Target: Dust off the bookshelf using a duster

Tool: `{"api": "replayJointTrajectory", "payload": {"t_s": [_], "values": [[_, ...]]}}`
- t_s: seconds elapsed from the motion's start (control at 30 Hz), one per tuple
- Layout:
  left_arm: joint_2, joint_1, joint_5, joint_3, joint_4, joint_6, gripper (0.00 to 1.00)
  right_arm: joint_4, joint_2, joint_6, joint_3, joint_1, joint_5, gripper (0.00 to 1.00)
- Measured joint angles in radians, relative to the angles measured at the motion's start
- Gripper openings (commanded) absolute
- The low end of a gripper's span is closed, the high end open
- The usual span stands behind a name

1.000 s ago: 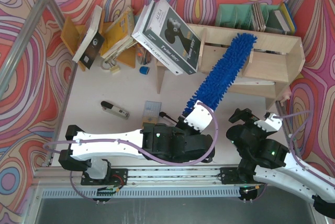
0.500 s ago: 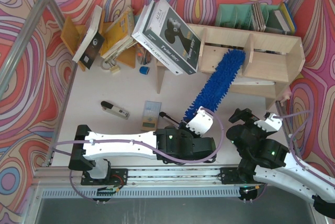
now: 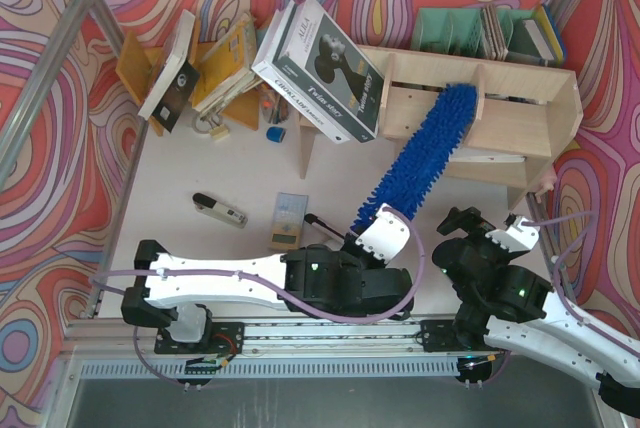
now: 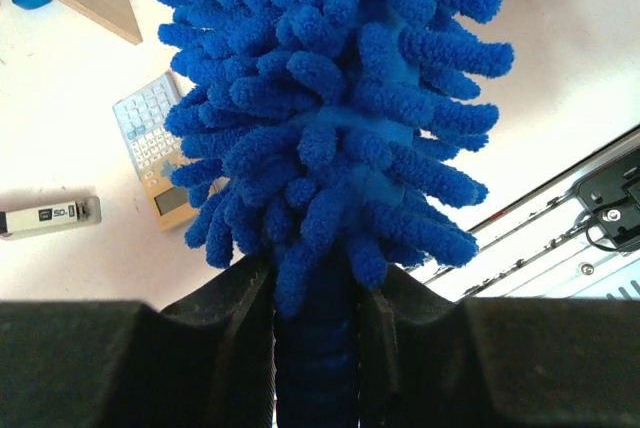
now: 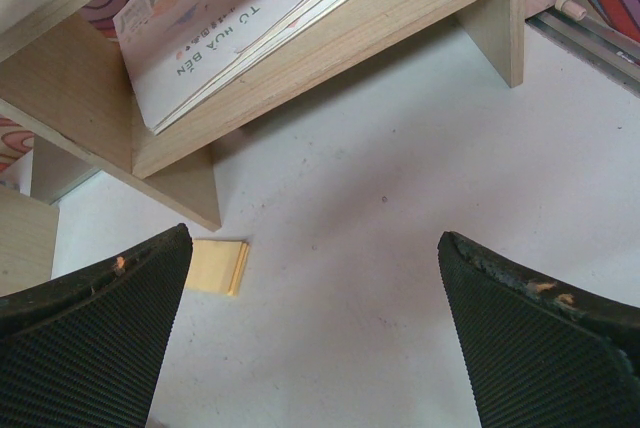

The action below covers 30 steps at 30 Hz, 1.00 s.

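The blue fluffy duster (image 3: 420, 153) slants up and right from my left gripper (image 3: 368, 225) into the pale plywood bookshelf (image 3: 525, 118). Its tip lies in the compartment between two upright dividers. In the left wrist view the left gripper (image 4: 318, 283) is shut on the ribbed blue handle, and the duster (image 4: 330, 108) fills the view above it. My right gripper (image 3: 460, 223) hovers open near the shelf's front right. In the right wrist view the right gripper (image 5: 315, 248) holds nothing and faces bare table below the bookshelf (image 5: 300, 58).
A big book (image 3: 320, 58) leans on the shelf's left end. Left of it stands an orange-brown rack of books (image 3: 215, 68). A green file holder (image 3: 470, 30) sits behind the shelf. A stapler (image 3: 218, 210), a calculator (image 3: 288, 218) and a yellow notepad (image 5: 218, 266) lie on the table.
The duster's tip drew back from the shelf's top edge down into the compartment, then pushed slightly deeper. The left arm shifted with it. The right arm has not moved.
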Motion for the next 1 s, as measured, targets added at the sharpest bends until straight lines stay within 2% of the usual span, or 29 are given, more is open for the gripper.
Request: {"api": "replayJointTrajectory", "payload": {"t_s": [0.47,0.7,1.0], "values": [[-0.004,-0.004,0.028,-0.107,-0.010,-0.037,0.00,0.000,0.000,0.000,0.000,0.000,0.000,0.99],[-0.008,-0.004,0.016,-0.109,0.002,-0.027,0.00,0.000,0.000,0.000,0.000,0.000,0.000,0.99],[-0.127,-0.002,0.011,-0.125,0.077,0.025,0.00,0.019,0.000,-0.037,0.005,0.000,-0.002,0.99]]}}
